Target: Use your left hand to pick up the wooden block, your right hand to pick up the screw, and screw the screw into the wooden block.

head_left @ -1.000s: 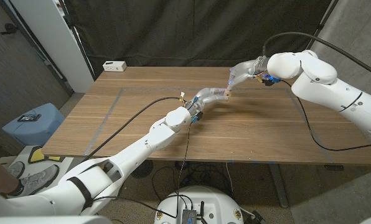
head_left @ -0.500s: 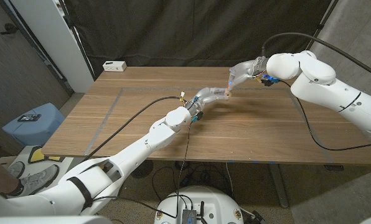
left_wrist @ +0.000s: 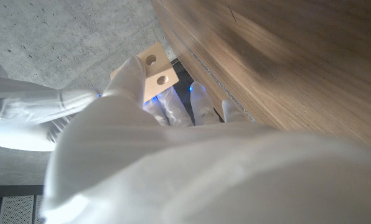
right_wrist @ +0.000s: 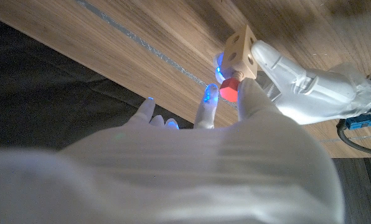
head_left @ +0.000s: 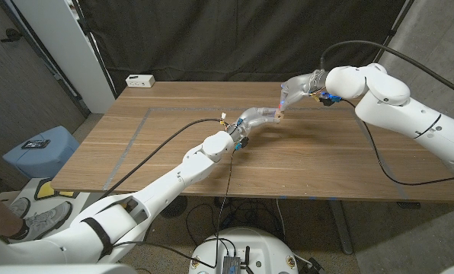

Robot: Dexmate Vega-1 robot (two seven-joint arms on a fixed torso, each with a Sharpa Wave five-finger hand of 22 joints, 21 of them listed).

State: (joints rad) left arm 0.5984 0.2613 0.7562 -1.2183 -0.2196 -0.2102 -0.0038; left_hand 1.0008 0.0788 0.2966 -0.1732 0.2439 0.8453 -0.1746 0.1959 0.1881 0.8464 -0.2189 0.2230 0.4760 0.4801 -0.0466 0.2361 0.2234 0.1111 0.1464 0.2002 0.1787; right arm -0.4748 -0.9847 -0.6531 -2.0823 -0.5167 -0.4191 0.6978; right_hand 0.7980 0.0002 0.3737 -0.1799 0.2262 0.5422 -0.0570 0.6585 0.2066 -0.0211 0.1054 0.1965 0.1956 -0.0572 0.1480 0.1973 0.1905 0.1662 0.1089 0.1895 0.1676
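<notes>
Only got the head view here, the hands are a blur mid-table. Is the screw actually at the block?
Observer: Yes. In the right wrist view the red-headed screw sits against a hole in the wooden block.
Operator: Who has the block?
Observer: The left hand grips it, lifted off the table.
Operator: More holes free?
Observer: The left wrist view shows two open holes on two adjoining faces of the block.

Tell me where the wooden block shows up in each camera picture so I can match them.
Head view: wooden block above table centre, between the two hands.
Left wrist view: upper middle, two holes facing the camera, held by the left hand.
Right wrist view: upper right.
Shared landmark: the wooden table.
</notes>
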